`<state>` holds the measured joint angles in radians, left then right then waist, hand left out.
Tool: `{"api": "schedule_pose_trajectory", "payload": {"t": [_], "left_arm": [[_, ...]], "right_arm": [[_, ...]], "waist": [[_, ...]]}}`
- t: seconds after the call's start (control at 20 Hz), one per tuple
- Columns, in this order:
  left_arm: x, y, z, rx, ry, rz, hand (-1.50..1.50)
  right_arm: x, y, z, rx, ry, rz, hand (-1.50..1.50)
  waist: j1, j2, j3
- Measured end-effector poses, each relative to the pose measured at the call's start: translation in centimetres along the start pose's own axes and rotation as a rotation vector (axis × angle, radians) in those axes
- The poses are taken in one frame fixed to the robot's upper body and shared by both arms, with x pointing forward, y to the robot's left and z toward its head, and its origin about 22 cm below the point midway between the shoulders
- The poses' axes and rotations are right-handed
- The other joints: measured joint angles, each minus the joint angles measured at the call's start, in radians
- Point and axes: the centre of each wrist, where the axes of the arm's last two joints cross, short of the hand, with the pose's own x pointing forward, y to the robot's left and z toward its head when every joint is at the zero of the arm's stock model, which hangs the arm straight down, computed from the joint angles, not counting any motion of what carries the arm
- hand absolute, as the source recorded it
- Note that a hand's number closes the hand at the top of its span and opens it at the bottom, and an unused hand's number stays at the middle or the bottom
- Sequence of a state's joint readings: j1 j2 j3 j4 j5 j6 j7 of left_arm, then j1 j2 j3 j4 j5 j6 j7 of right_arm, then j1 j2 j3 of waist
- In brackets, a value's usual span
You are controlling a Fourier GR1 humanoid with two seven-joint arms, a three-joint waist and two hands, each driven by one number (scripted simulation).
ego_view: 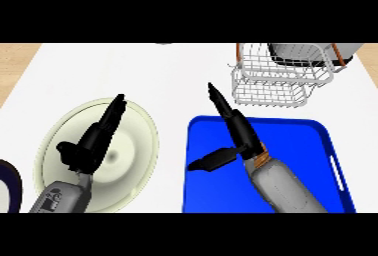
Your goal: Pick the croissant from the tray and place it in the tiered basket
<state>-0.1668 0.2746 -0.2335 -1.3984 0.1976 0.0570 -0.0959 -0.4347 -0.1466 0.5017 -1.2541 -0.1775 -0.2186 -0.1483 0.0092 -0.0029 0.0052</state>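
The blue tray (303,150) lies at the right of the white counter. My right hand (240,132) hovers over its left half, open, with straight fingers pointing away past the left side of the far wire tiered basket (273,82) and the thumb sticking out to the left. A small brown striped piece, probably the croissant (260,153), peeks out beside the right wrist; the hand hides the rest. My left hand (92,142) is open above a pale round plate (136,145) at the left, with its fingers straight.
A grey appliance (306,52) with a dark base stands behind the basket at the far right. The rim of a dark blue dish (9,185) shows at the left edge. Wooden surfaces flank the counter at the far corners.
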Motion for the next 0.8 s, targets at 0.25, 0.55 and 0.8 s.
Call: {"api": "schedule_pose_trajectory", "payload": {"t": [0.25,0.55,0.8], "left_arm": [[-0.6,0.4,0.6,0.014,0.008,0.002,0.0],[-0.8,0.7,1.0,0.023,0.018,-0.001,0.0],[-0.9,0.7,1.1,0.027,0.02,0.0,0.0]], "right_arm": [[3.7,-3.4,-0.4,0.063,-0.006,0.281,-1.5],[7.7,-7.3,-0.9,0.233,0.16,0.765,-1.5],[11.6,-6.8,-0.8,0.382,0.304,1.053,-1.5]], "waist": [[-0.021,-0.011,-0.001],[-0.034,-0.024,-0.006],[-0.038,-0.023,-0.004]]}}
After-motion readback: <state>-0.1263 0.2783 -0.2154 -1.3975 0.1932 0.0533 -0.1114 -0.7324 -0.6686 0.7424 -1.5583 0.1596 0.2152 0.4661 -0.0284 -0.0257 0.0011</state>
